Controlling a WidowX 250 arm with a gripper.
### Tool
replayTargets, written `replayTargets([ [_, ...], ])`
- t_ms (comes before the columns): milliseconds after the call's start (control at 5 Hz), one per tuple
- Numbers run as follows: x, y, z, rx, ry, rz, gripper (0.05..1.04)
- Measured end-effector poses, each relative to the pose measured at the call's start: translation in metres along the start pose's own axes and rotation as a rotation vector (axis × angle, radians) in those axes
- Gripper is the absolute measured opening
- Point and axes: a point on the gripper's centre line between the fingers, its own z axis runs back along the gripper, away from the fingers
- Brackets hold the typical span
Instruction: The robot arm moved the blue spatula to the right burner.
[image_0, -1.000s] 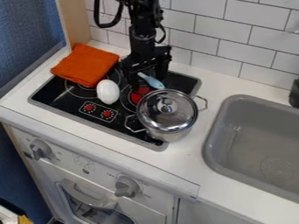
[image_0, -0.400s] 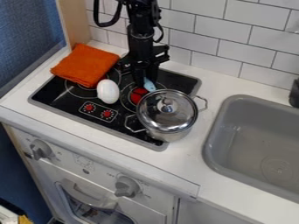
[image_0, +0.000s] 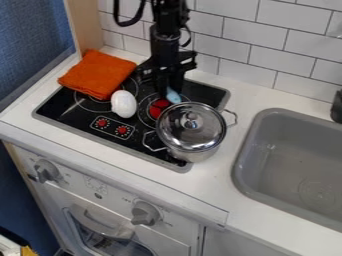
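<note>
End effector (image_0: 169, 93) clamped on blue spatula (image_0: 174, 97), lidded pot (image_0: 192, 132) close in front, white oval object (image_0: 123, 104), orange cloth (image_0: 97, 74) nearby

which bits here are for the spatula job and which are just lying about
For the job:
- blue spatula, at the gripper
- red-centred burner, probably the right burner meant

Just lying about:
- orange cloth, on the stove's back left corner
- white egg-shaped thing
- metal pot with its lid
</note>
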Motion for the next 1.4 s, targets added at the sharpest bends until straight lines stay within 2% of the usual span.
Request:
replayTargets([
  [200, -0.005, -0.001, 0.008, 0.057, -0.03, -0.057, 0.317],
  [400, -0.002, 0.003, 0.043, 0.104, -0.09, -0.061, 0.317],
  [600, -0.017, 0.013, 0.069, 0.106, -0.067, -0.027, 0.317],
  [800, -0.038, 0.029, 0.083, 0.123, -0.018, 0.007, 0.317],
  [1000, -0.063, 0.049, 0.088, 0.155, 0.084, 0.002, 0.317],
  [1200, -0.075, 0.082, 0.085, 0.174, 0.276, -0.047, 0.317],
  [1400, -0.094, 0.105, 0.09, 0.178, 0.349, -0.082, 0.317],
])
